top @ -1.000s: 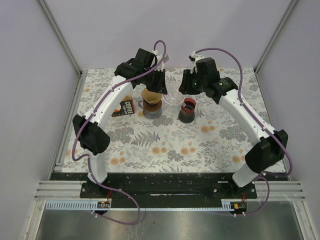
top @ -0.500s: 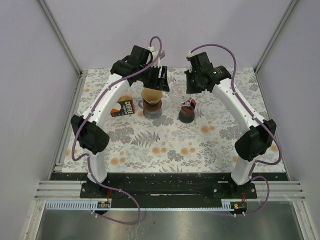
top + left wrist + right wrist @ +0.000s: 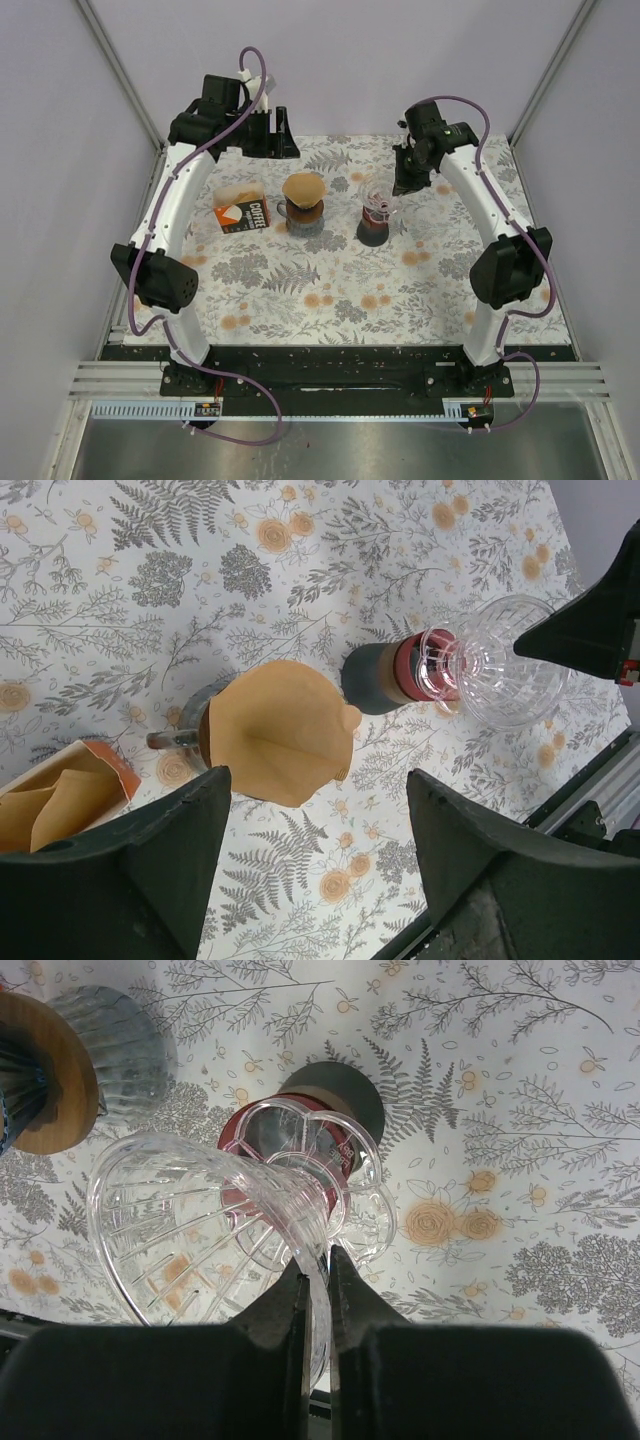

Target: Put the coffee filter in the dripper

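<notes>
Filter [image 3: 303,188] sits spread open in the grey ribbed cup [image 3: 303,222] in the overhead view, mid-counter [image 3: 330,295], just beside the filter box [image 3: 245,213]. The left claw [image 3: 284,135] hangs well apart at the far left, while the right claw [image 3: 407,183] holds the clear dripper [image 3: 378,198] over the red-rimmed cup [image 3: 373,230]. A second ago the left claw was closed at the dripper's rim and the clear dripper was between the two cups; since then the left arm has swung back and the dripper has shifted onto the red-rimmed cup. From the left wrist, that claw's jaws stand wide with nothing between them, the filter [image 3: 280,730] below sitting free. From the right wrist, the claw [image 3: 315,1282] is pinched shut on the dripper's rim, and the dripper [image 3: 200,1220] leans tilted against the cup's mouth. To finish well, I judge the dripper should be levelled and seated flat before release, so the filter can later drop in centred.
</notes>
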`<state>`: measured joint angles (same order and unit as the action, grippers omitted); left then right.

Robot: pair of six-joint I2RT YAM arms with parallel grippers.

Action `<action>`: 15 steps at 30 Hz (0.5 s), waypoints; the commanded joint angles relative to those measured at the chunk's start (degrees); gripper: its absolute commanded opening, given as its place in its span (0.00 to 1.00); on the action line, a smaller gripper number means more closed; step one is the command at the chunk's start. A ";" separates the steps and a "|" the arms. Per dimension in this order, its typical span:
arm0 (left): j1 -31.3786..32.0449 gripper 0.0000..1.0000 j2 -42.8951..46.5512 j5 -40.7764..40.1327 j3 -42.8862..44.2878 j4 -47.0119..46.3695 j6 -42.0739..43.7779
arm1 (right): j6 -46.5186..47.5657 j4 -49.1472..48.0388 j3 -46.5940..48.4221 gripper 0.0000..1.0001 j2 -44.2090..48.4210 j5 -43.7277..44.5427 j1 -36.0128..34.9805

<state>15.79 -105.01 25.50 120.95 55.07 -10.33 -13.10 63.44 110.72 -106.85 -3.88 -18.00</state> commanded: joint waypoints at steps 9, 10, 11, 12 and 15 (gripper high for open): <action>-1.90 0.75 3.85 3.77 -3.26 -3.65 0.22 | -1.05 -5.08 1.52 0.00 -0.38 -11.05 1.65; -1.82 0.75 3.85 3.86 -3.35 -3.65 0.22 | -1.31 -5.78 1.17 0.00 -0.29 -11.93 1.83; -1.90 0.75 3.85 3.77 -3.26 -3.65 0.39 | -1.48 -6.22 0.73 0.00 -0.12 -12.72 1.74; -1.90 0.75 3.94 3.68 -3.26 -3.65 0.31 | -1.40 -6.48 0.47 0.00 -0.20 -13.08 1.83; -2.08 0.75 3.94 3.77 -3.35 -3.65 0.31 | -1.31 -6.05 0.11 0.00 -0.73 -11.77 2.09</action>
<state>14.28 -103.92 27.73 117.54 54.04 -10.33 -13.76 59.75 110.93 -108.29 -13.47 -16.40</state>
